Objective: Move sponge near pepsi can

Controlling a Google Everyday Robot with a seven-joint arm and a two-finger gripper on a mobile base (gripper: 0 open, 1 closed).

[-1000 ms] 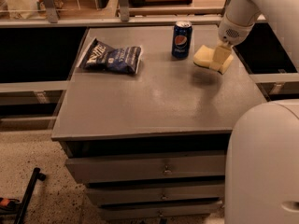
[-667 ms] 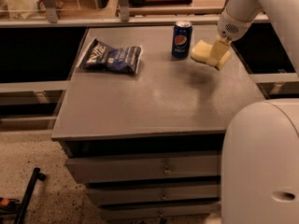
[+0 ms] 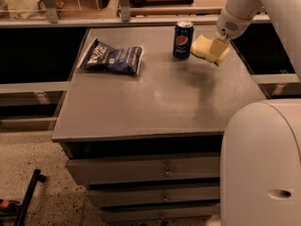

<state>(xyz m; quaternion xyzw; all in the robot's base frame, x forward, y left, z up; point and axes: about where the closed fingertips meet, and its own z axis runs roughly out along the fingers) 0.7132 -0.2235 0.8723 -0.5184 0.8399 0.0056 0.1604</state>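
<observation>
The pale yellow sponge [image 3: 201,47] hangs in the air just right of the pepsi can [image 3: 182,40], a little above the table top. The can is dark blue with a round logo and stands upright near the table's far edge. My gripper [image 3: 217,51] comes down from the white arm at the upper right and is opening at the sponge's right part. The sponge's left end reaches almost to the can, with a small gap.
A dark blue crinkled chip bag [image 3: 113,57] lies at the far left of the grey table [image 3: 155,102]. Drawers run under the front edge. My white base [image 3: 263,168] fills the lower right. Shelving stands behind the table.
The gripper has lifted the sponge off the table top and carried it up and slightly toward the can. The can and the chip bag have not moved.
</observation>
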